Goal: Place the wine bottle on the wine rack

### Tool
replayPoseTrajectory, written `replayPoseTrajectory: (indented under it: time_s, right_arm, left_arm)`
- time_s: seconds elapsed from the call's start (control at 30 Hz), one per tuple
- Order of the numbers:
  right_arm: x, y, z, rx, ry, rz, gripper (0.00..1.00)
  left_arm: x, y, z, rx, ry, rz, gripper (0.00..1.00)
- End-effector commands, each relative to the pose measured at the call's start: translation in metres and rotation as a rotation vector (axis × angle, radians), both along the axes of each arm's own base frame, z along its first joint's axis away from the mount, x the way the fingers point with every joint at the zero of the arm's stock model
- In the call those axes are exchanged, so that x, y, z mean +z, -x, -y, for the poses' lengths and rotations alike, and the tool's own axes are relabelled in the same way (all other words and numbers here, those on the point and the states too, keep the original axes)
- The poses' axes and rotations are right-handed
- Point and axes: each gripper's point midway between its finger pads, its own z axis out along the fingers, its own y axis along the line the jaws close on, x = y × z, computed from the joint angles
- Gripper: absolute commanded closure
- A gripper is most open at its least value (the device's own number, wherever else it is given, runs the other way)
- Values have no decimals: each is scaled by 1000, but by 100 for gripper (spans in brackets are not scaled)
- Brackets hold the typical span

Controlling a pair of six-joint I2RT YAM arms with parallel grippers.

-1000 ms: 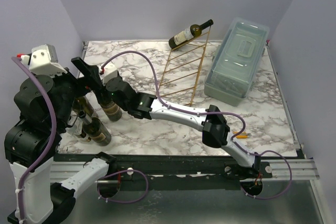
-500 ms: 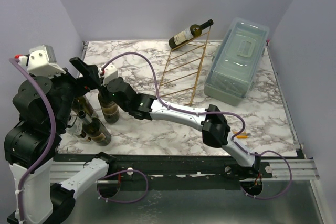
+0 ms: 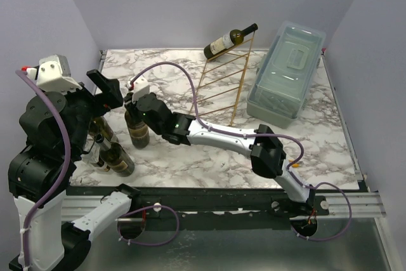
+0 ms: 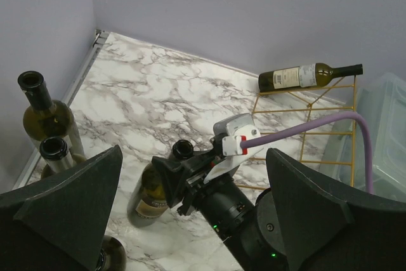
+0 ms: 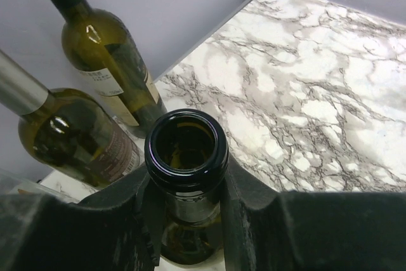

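We see the right claw (image 5: 187,206) pinching the neck of an uncorked bottle (image 3: 137,132), one pad on each side just under the rim. That bottle stands on the left side of the marble table (image 3: 317,138), well apart from the gold wire rack (image 3: 222,87), where a second bottle (image 3: 228,41) lies across the top rung. The left claw (image 4: 193,157) hangs above with its fingers spread wide, gripping nothing. Three more bottles (image 5: 111,61) stand just beside the pinched one.
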Motion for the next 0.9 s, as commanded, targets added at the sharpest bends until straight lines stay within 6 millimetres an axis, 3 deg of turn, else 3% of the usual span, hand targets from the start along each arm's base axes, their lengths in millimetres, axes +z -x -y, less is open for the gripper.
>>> replayPoseTrajectory:
  time_s: [0.0,0.17,0.33,0.57,0.87]
  right_arm:
    - [69,-15,21,-9,-220,-20,99]
    - [87,-31,39,-23,-310,-47,99]
    - [110,-66,76,-93,-386,-38,99]
    - [133,-129,135,-244,-445,17,99]
    - [146,-212,220,-485,-484,88,99]
  left_arm:
    - [4,4,-4,9,-5,24,4]
    - [3,5,-6,11,-23,25,4]
    - [-2,1,-2,0,-26,16,4]
    - [-5,-5,-1,1,-51,16,4]
    - [-9,-10,1,-7,-72,8,4]
